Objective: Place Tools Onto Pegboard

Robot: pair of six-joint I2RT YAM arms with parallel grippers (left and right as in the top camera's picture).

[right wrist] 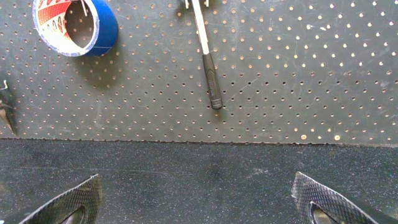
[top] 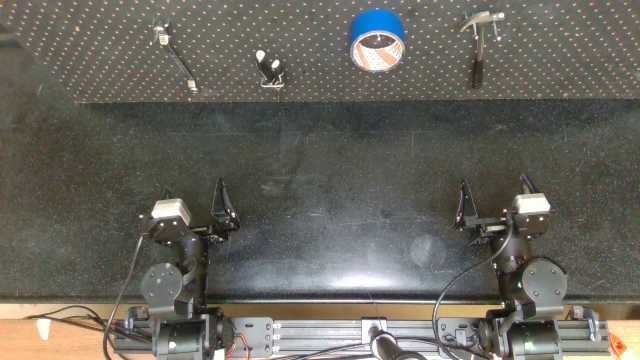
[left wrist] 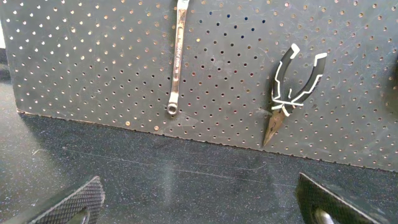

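Black, gritty rubber covers the table (top: 330, 170), the biggest thing before me; it runs from my two bases to the foot of the pegboard (top: 80, 50). That dark, hole-dotted sheet stands along the table's far edge, and all four tools hang on it already.

My arms sit folded back near their bases, well apart from each other, with a broad stretch of table between them and the board. My left pincer (left wrist: 198, 186) is spread wide, with only table showing between its ribbed pads (left wrist: 74, 202). My right pincer (right wrist: 198, 183) is spread just as wide and holds nothing.

Of the tools, the blue tape roll (top: 372, 25) hangs right of the board's middle. The hammer (top: 480, 50) is to its right, head up and black grip pointing down, facing my right pincer. The silver wrench (top: 180, 58) hangs farthest left, its ring end at the bottom, facing my left pincer. The pliers (top: 269, 70) are smallest and hang between wrench and tape, nose down, with black, white-edged handles splayed upward.
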